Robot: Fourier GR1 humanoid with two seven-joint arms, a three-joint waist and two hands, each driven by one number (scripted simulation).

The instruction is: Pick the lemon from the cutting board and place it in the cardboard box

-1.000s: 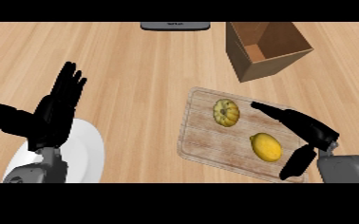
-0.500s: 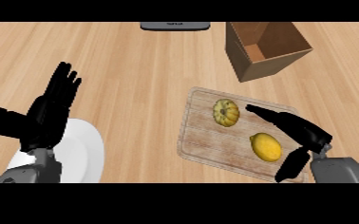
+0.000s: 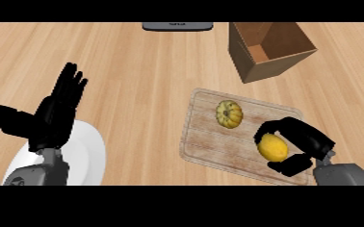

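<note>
- Right hand [image 3: 302, 142], lower right: fingers and thumb curled round lemon [image 3: 272, 147] on cutting board [image 3: 213, 134], hiding its upper-left tip.
- Left hand [image 3: 58, 107], lower left: fingers straight, partly covering plate [image 3: 89, 156].
- Cardboard box [image 3: 274, 65], upper right: open.

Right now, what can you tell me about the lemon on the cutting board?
The lemon is a plain yellow oval with a smooth-looking skin, lying on its side near the right end of the wooden cutting board. The right hand wraps round it: black fingers curl over its top and the thumb sits below it. It lies apart from the small ribbed squash and has not been lifted toward the cardboard box.
</note>
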